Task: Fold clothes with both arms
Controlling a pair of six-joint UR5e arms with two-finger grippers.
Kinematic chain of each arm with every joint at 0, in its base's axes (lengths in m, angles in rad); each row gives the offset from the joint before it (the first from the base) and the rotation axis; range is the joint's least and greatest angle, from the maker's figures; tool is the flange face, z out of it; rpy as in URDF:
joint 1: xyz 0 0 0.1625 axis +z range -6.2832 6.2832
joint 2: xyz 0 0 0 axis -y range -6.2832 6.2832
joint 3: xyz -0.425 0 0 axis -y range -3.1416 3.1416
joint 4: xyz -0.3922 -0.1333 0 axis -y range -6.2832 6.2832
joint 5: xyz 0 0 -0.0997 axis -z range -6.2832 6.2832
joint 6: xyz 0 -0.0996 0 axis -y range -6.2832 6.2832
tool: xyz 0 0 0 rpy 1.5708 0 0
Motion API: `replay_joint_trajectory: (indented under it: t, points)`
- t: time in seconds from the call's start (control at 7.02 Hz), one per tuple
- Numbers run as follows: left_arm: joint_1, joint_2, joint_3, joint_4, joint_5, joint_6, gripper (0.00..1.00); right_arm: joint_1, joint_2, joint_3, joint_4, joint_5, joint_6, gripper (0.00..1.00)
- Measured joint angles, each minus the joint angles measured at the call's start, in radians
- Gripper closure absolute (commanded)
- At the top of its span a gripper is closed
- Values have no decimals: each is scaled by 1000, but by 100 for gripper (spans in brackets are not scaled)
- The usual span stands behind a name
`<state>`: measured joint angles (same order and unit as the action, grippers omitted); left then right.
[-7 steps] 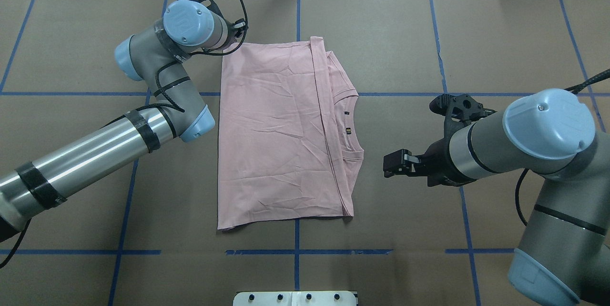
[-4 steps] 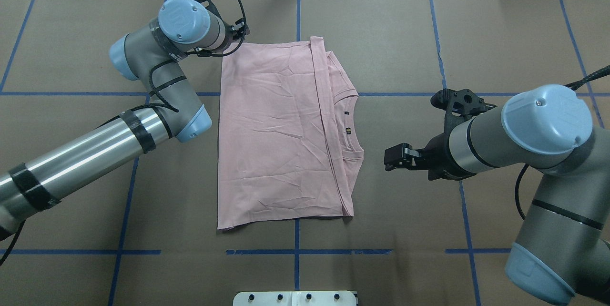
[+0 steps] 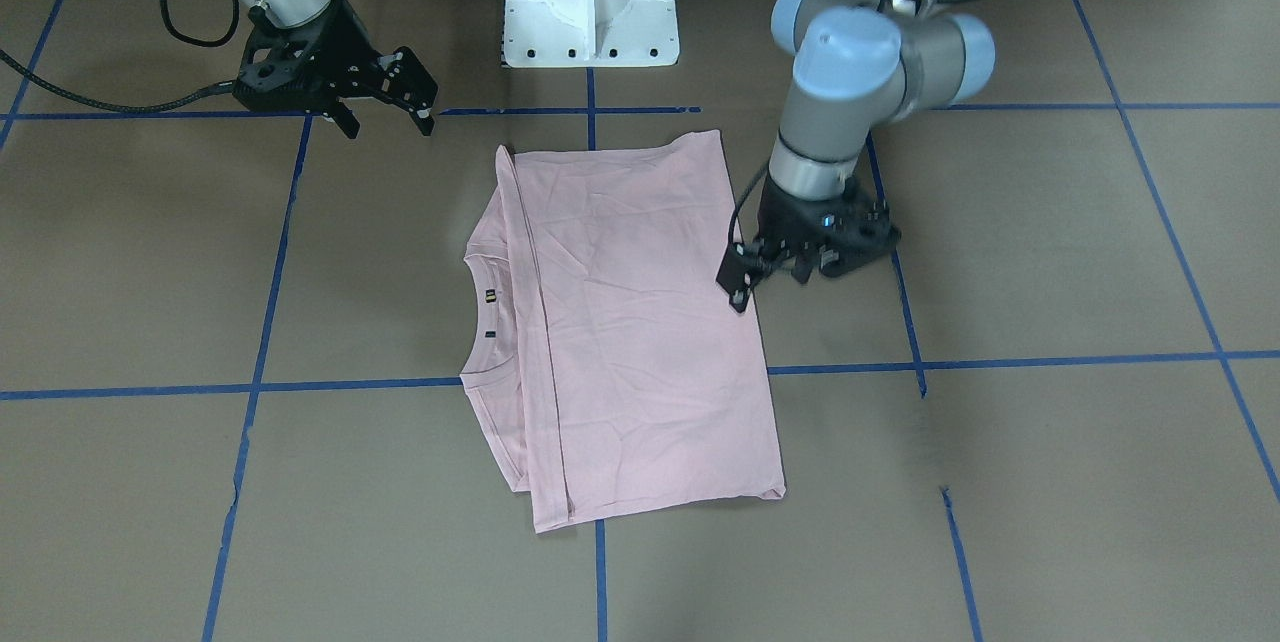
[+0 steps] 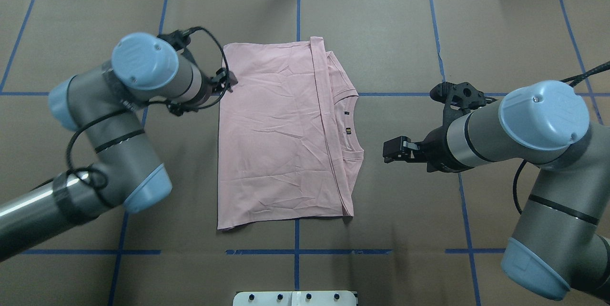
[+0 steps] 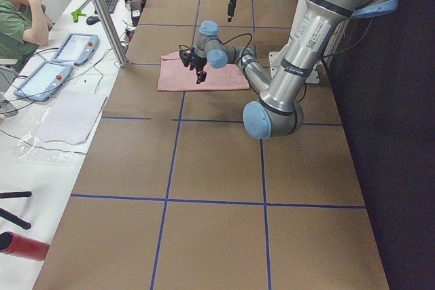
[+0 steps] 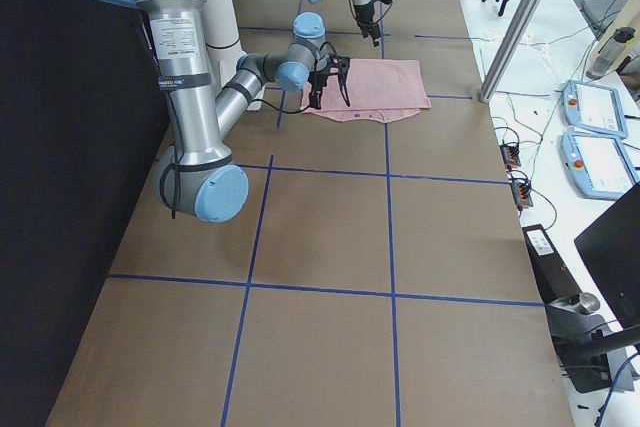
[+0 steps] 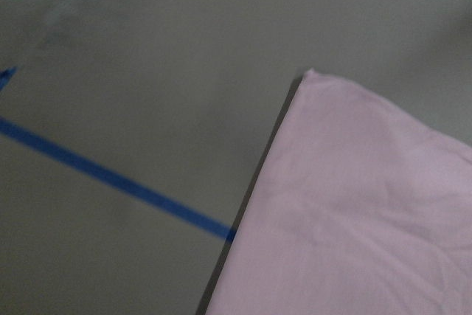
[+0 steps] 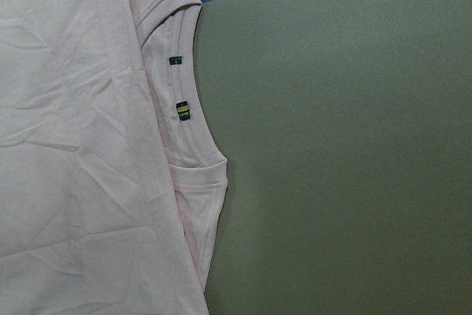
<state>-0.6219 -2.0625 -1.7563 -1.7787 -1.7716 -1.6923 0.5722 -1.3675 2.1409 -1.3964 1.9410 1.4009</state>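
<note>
Pink T-shirt (image 4: pixel 271 134) lies folded flat mid-bench, collar (image 4: pixel 351 127) toward the bench's right end. Left gripper (image 3: pixel 740 290) hangs at its left edge, open and empty; right gripper (image 3: pixel 390 124) hovers nearby, released.

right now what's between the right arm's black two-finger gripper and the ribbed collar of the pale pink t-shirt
Only bare brown table paper: the right gripper sits clear of the pink T-shirt's collar, as the overhead view shows.
</note>
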Motion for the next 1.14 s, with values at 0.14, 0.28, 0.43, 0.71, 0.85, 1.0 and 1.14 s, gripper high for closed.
replay_joint_trajectory:
  t: [0.14, 0.28, 0.43, 0.71, 0.85, 1.0, 1.14]
  points:
    - [61, 67, -88, 21, 2, -96, 0, 1, 0, 0, 0, -4, -1, 0]
    - [133, 107, -132, 27, 15, -200, 0, 2, 1, 1, 0, -5, -1, 0]
    - [204, 124, -147, 29, 40, -291, 0, 2, 1, 2, 0, -6, -2, 0]
    - [313, 126, -149, 36, 74, -419, 0, 4, 1, 4, 0, -7, -2, 0]
    - [348, 126, -147, 42, 79, -450, 0, 5, 2, 4, 0, -6, -2, 0]
    - [370, 126, -146, 45, 83, -473, 1, 5, 2, 4, 0, -6, -2, 0]
    - [382, 126, -144, 46, 89, -484, 2, 5, 2, 5, 0, -6, -2, 0]
